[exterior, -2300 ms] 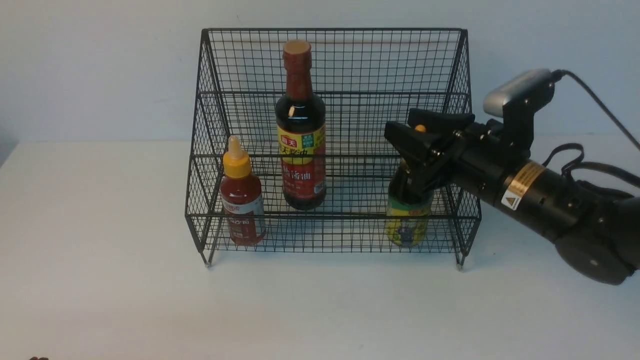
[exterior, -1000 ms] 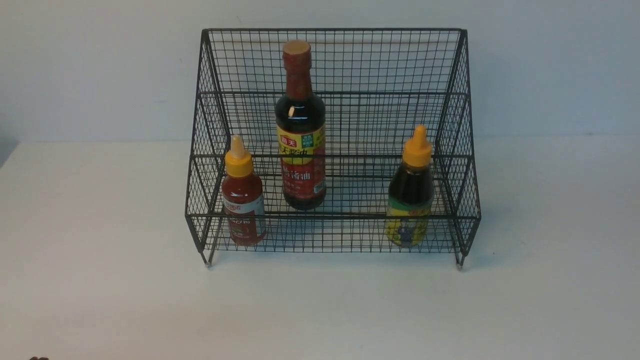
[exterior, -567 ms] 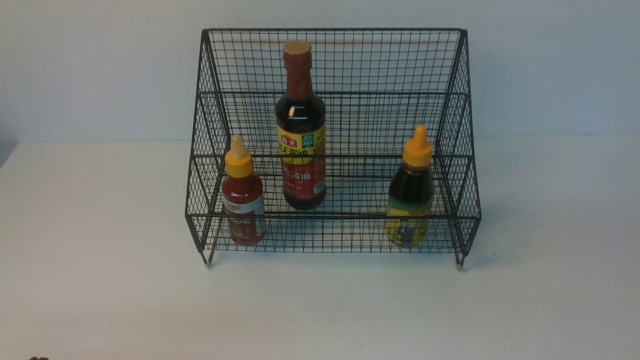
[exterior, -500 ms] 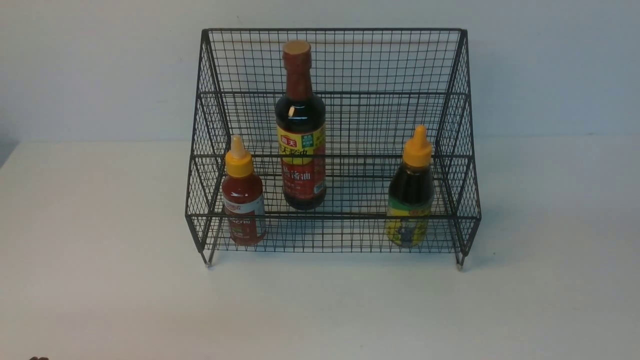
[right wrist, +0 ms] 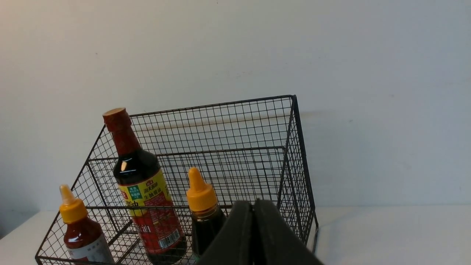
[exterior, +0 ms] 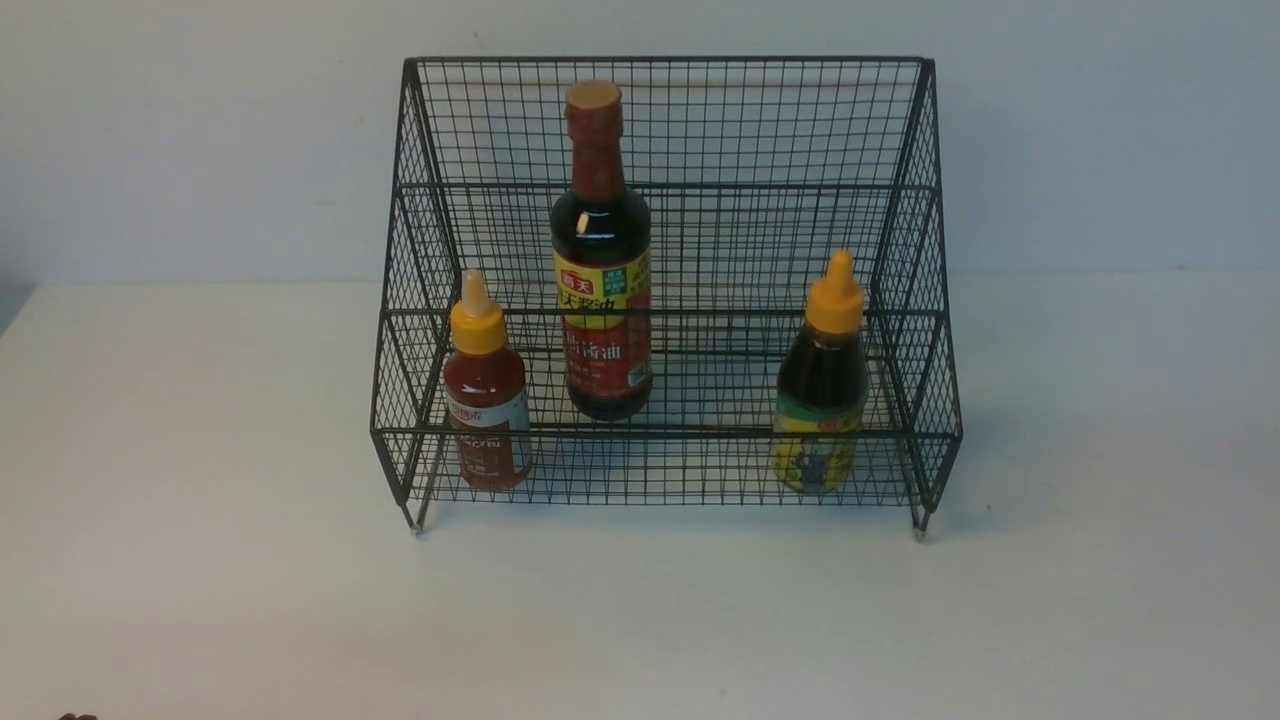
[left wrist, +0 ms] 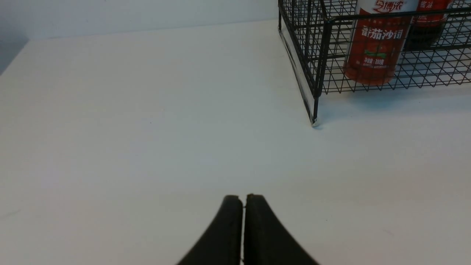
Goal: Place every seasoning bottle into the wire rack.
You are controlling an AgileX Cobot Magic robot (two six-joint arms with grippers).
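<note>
The black wire rack point(exterior: 900, 140) stands at the back of the white table. All three bottles stand upright in it. The small red yellow-nozzled bottle point(exterior: 485, 385) is in the lower tier at the left. The tall dark bottle point(exterior: 600, 260) with the brown cap stands behind, in the middle. The small dark orange-nozzled bottle point(exterior: 822, 375) is in the lower tier at the right. Neither arm shows in the front view. My left gripper point(left wrist: 243, 197) is shut and empty over bare table, apart from the rack's corner point(left wrist: 314, 92). My right gripper point(right wrist: 253, 202) is shut and empty, back from the rack point(right wrist: 294, 147) and the orange-nozzled bottle point(right wrist: 200, 206).
The white table point(exterior: 640, 620) spreads in front of and on both sides of the rack. A pale wall point(exterior: 200, 130) stands behind it.
About two seconds ago my right gripper was at the orange-nozzled bottle in the rack. It has let go and drawn back out of the front view. The bottles have not moved since.
</note>
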